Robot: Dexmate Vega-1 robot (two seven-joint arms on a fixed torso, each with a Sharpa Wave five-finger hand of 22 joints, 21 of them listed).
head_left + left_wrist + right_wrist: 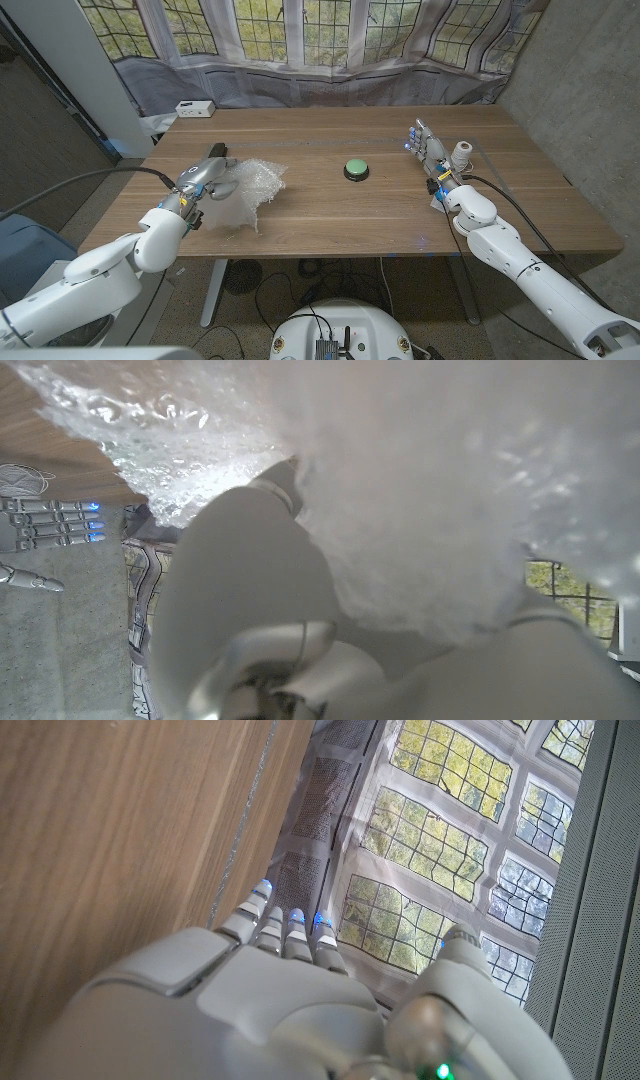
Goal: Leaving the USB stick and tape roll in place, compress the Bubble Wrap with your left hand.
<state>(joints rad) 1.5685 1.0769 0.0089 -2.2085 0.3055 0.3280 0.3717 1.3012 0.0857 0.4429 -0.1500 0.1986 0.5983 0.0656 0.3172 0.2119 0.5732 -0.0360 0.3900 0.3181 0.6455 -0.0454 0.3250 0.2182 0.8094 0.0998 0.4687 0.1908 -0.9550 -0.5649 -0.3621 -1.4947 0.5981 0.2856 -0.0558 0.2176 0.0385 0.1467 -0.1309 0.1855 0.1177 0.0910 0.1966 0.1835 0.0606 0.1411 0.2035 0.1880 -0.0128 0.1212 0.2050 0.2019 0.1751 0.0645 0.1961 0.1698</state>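
Step in hand: compression of wrap (245,190), underway by the look of it. Next move calls for firmer squeeze, no sweep toward other items.
Left hand (208,178), tabletop (330,215) 9 o'clock edge: fingers curled into wrap, gripping it; wrap bunched against palm in left wrist view.
Right hand (430,150), 3 o'clock: fingers straight, together, holding nothing.
Button (356,169) mid-tabletop, well apart from wrap.

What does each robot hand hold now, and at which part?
The left robot hand grips the bubble wrap at its left edge. The right robot hand holds nothing.
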